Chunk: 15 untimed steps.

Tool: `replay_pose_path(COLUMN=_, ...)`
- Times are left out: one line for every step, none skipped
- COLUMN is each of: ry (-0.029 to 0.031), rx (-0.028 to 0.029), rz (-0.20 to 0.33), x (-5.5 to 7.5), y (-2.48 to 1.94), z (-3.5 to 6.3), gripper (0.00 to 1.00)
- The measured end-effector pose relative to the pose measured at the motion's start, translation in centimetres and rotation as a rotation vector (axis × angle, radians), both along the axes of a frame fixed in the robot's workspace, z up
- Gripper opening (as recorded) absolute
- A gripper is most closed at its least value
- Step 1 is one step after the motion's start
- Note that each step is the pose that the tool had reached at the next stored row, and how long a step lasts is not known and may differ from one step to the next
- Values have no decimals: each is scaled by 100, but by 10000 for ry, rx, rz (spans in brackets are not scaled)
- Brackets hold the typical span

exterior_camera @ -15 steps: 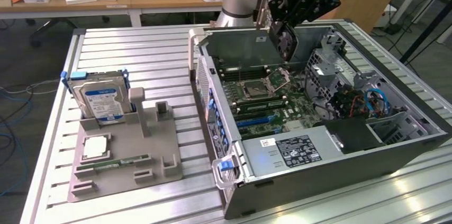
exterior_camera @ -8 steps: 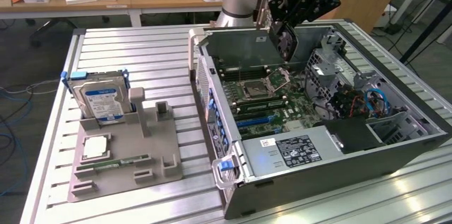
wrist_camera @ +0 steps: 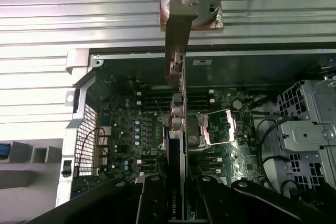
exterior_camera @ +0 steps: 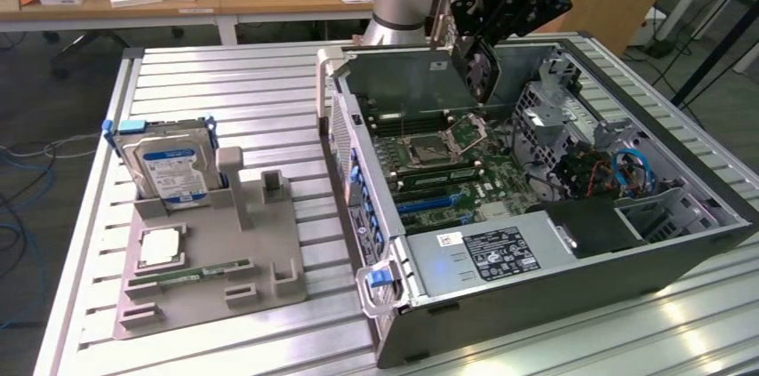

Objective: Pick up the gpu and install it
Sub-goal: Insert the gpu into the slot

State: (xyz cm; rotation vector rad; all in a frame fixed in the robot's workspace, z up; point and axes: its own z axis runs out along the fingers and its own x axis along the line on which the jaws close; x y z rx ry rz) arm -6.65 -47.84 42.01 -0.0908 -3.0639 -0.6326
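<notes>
A robot arm reaches down over an open computer case lying on a slatted aluminium table. The gripper is closed on the gpu. In the wrist view its two black fingers press on opposite faces of the card, with the gripper narrowed to the card's thickness. The gpu is seen edge-on there, running straight out from the gripper to its silver end bracket at the far end.

In the exterior view the card hangs on edge from the gripper, with its black round fan facing outward. It sits at the level of the case's open top, above the motherboard and not seated in it. Directly beneath the gripper are the motherboard's slots, and the processor socket with its metal frame is just to one side of the card. The power supply lies farther from the gripper, at the near end of the case.

Well away from the gripper, outside the case, a grey holder rests on the table. It carries an upright hard drive with a blue-and-white label and a narrow green memory stick lying flat.
</notes>
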Motion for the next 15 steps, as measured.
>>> replay_pose_path(ry=-2, rx=2, rz=80, x=1, y=0, z=-1, gripper=26)
replay_pose_path(ry=-1, rx=3, rz=214, x=1, y=0, z=-1, gripper=26)
replay_pose_path(ry=-1, rx=0, rz=368, x=1, y=0, z=0, gripper=26)
replay_pose_path(ry=-1, rx=1, rz=505, x=1, y=0, z=0, gripper=26)
replay_pose_path(ry=-1, rx=1, rz=620, x=1, y=0, z=0, gripper=26)
replay_pose_path(ry=-1, rx=0, rz=726, x=1, y=0, z=-1, gripper=26)
replay_pose_path(ry=0, rx=1, rz=835, x=0, y=0, z=-2, gripper=26)
replay_pose_path(ry=0, rx=0, rz=955, x=0, y=0, z=-3, gripper=26)
replay_pose_path(ry=0, rx=0, rz=1123, x=0, y=0, z=-4, gripper=26)
replay_pose_path(ry=-1, rx=0, rz=1296, x=0, y=0, z=-4, gripper=26)
replay_pose_path(ry=-1, rx=0, rz=1481, x=0, y=0, z=-4, gripper=26)
replay_pose_path(ry=-1, rx=0, rz=1651, x=0, y=0, z=-5, gripper=26)
replay_pose_path(ry=-1, rx=1, rz=1837, x=0, y=0, z=-5, gripper=26)
replay_pose_path(ry=0, rx=0, rz=2016, x=0, y=0, z=-5, gripper=26)
replay_pose_path(ry=-1, rx=0, rz=2191, x=0, y=0, z=-5, gripper=26)
